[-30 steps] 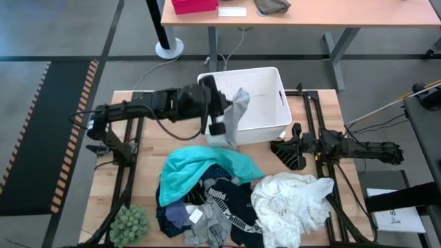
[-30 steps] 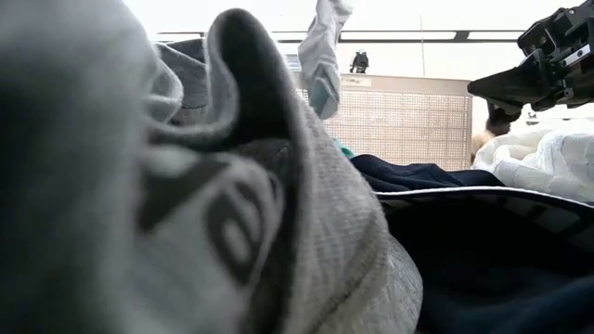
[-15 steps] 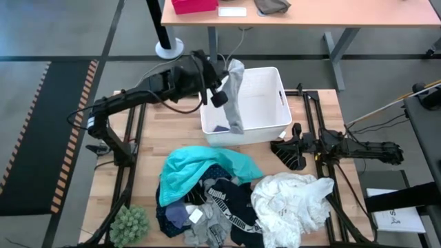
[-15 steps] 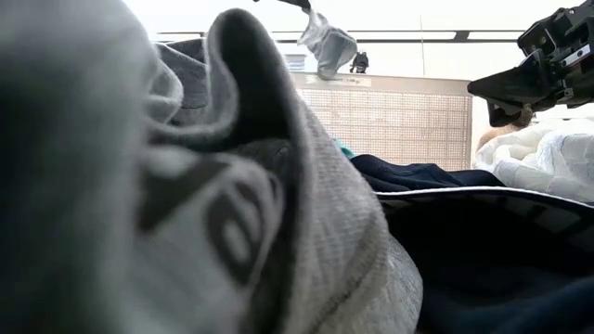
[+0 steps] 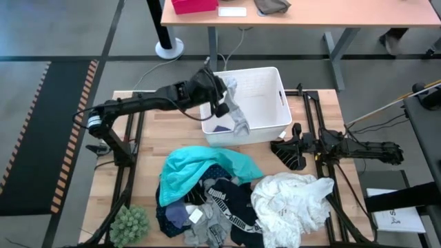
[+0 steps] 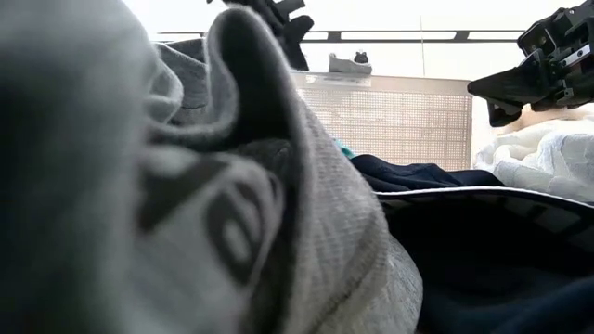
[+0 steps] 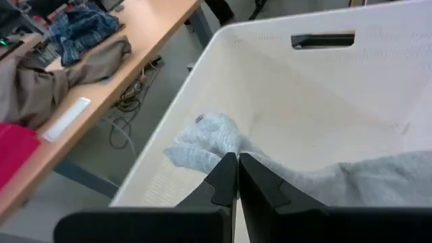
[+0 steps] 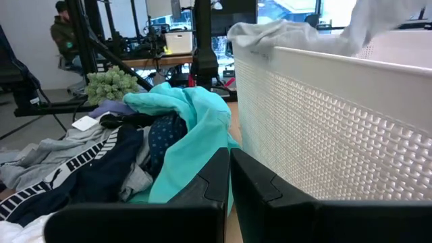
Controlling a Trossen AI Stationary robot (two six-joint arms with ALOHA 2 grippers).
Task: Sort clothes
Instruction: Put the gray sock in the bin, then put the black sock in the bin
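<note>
Grey soft fabric garment point(image 5: 234, 114), half a second ago lifted high above the white rectangular plastic bin point(image 5: 265, 83), now hangs lower, its free end draped over the bin's near wall and its upper part inside the bin. The left pincer point(image 5: 222, 98) has dropped to the bin's 9 o'clock rim and stays closed on the grey cloth; in the left wrist view the dark fingers point(image 7: 223, 179) pinch together on a bunched fold point(image 7: 209, 138) over the bin's pale floor. By this reading, the delivery of one item is nearly complete and only the release is left; the trailing end over the wall may slide out if let go here.

The right pincer point(image 5: 288, 153) is held closed and empty at about 3 o'clock above the wooden counter point(image 5: 148, 148), just beside the bin's near right corner.

Remaining clothes lie in a pile at 6 o'clock: a teal garment point(image 5: 200, 169) on top at the left, a navy patterned garment point(image 5: 222, 172) under it, black garments with white print point(image 5: 231, 200) in the middle, and a large white crumpled garment point(image 5: 293, 200) at the right. A green spiky plant point(image 5: 129, 224) stands at 7 o'clock, just beside the pile. Grey cloth lying against the low camera blocks most of that view. The bin's near wall stands between the pile and the drop point.
</note>
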